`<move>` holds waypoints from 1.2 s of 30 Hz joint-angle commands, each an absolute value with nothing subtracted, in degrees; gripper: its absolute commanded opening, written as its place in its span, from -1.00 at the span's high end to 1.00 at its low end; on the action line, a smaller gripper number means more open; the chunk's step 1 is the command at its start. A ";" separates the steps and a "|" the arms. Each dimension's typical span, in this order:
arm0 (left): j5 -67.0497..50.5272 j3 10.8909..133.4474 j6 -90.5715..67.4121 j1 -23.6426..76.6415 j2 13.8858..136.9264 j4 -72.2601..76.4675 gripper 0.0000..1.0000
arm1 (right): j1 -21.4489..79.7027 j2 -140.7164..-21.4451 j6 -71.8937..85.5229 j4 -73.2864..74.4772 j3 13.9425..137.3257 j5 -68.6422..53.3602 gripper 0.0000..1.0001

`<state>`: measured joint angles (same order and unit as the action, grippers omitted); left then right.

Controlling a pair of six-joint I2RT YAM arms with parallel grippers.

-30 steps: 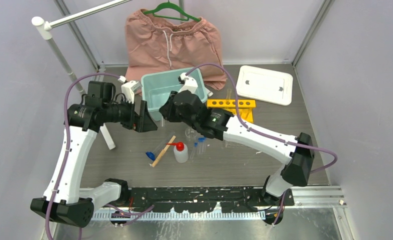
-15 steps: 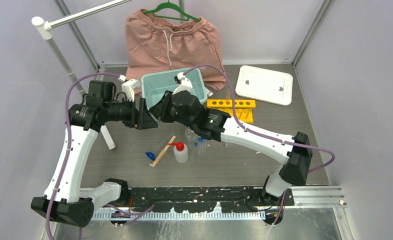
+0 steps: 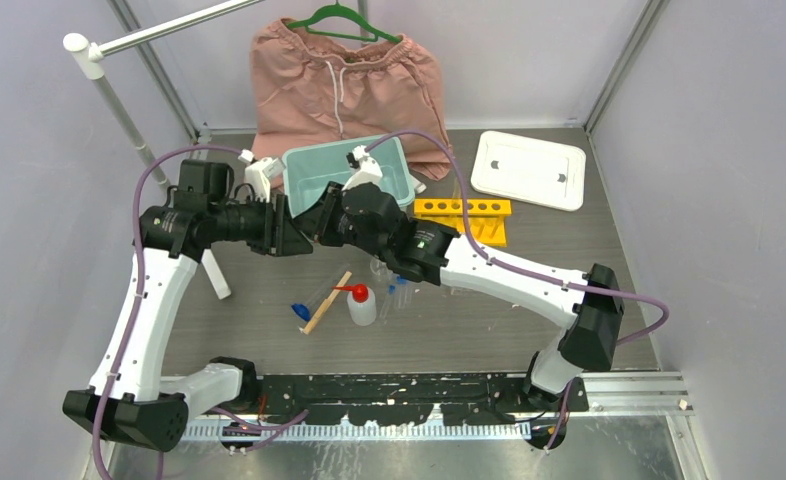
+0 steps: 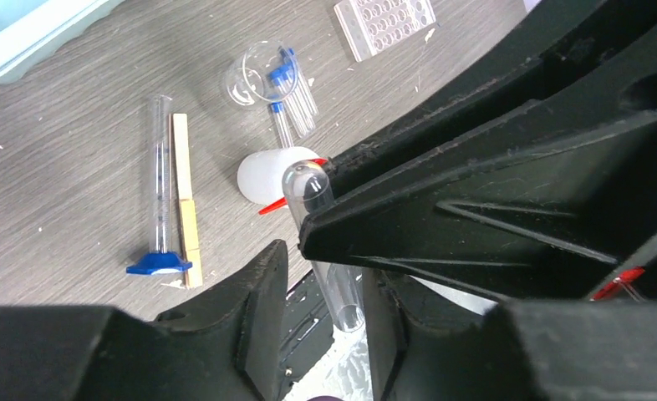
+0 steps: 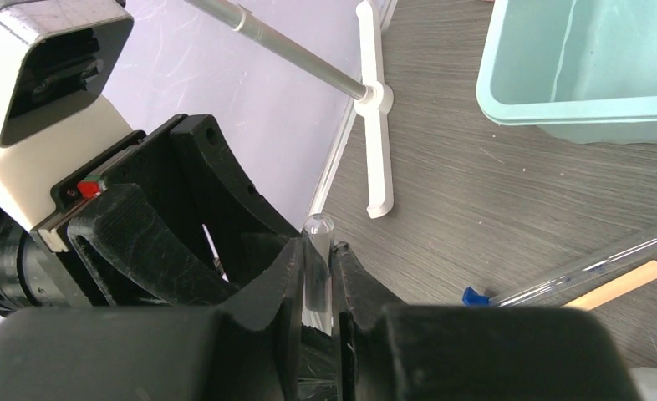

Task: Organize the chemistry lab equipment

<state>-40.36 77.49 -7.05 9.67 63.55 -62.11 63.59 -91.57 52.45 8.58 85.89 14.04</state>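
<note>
My right gripper (image 5: 317, 261) is shut on a small clear tube (image 5: 318, 241), held in the air left of the teal bin. My left gripper (image 4: 325, 269) faces it with its jaws on either side of the tube (image 4: 343, 294); a gap still shows on one side. In the top view the left gripper (image 3: 291, 228) and the right gripper (image 3: 314, 222) meet tip to tip. On the table lie a white red-nozzled squeeze bottle (image 3: 362, 305), a wooden stick (image 3: 327, 302), a small blue piece (image 3: 299, 311), a tiny clear beaker (image 3: 380, 266) and blue-capped tubes (image 3: 397, 290). The yellow rack (image 3: 464, 208) stands further right.
A teal bin (image 3: 349, 175) stands behind the grippers, with its white lid (image 3: 527, 168) at the back right. Pink shorts (image 3: 344, 85) hang on a green hanger at the back. A white rail stand (image 3: 214, 275) rises at the left. A clear rack (image 4: 384, 21) lies near the beaker.
The right gripper has carried the tube leftward into the left gripper's jaws. The left gripper's jaws have narrowed around it.
</note>
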 commanded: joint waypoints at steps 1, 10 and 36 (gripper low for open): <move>-41.74 78.22 -6.17 9.40 63.30 -59.85 0.31 | 64.16 -91.23 53.10 4.50 86.06 14.64 0.99; -41.02 78.16 -4.04 9.40 62.89 -60.45 0.70 | 64.23 -91.43 53.48 5.52 86.05 14.14 0.31; -46.08 73.41 26.50 9.49 51.62 -71.28 0.84 | 53.20 -96.41 47.09 29.18 103.91 -28.85 -0.28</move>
<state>-46.44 73.06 20.93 9.63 52.27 -70.06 52.80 -96.03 49.19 26.83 101.49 -23.07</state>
